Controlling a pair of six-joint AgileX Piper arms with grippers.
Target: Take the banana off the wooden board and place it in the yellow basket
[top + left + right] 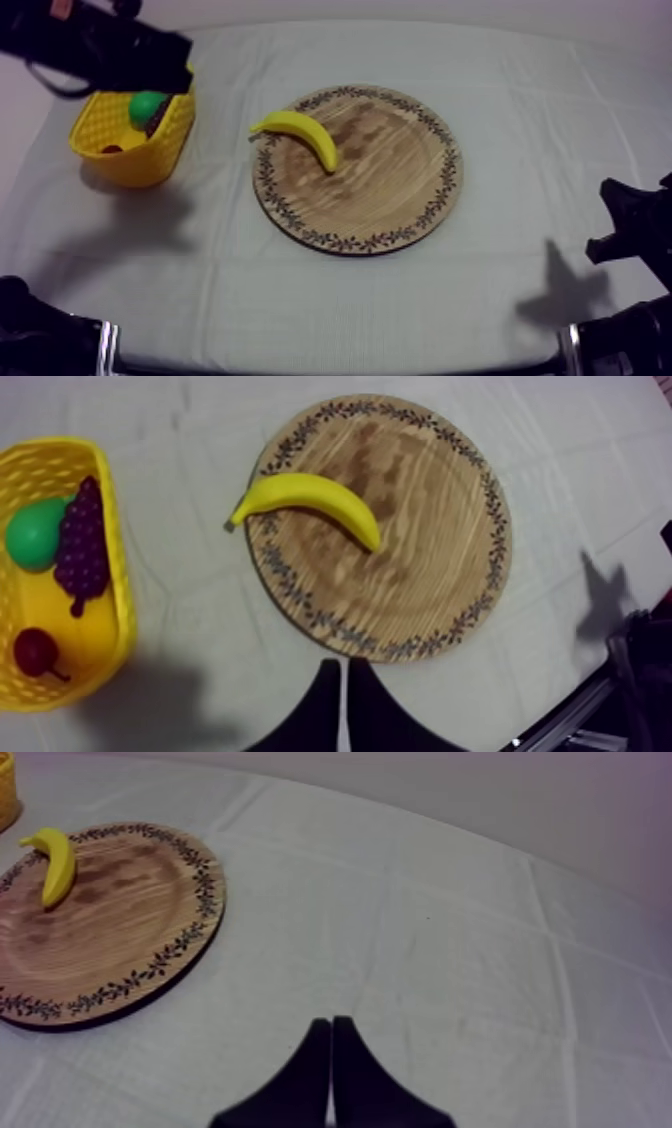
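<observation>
Three fruits lie in the basket point(150, 160) at the top view's upper left: a pear point(147, 104), grapes point(82, 536) and a small red fruit point(35, 651), with the left arm point(100, 45) above them. The left gripper point(343, 668) has its fingers point(315, 714) pressed together as a wedge, holding nothing; the banana point(303, 134) lies well ahead of them. It rests on the upper-left part of the board point(390, 180), stem end past the rim toward the basket, long axis running from upper left to lower right, arch upward. The right gripper point(331, 1024), low at the right edge, is likewise closed and empty, with the banana well away across the board.
</observation>
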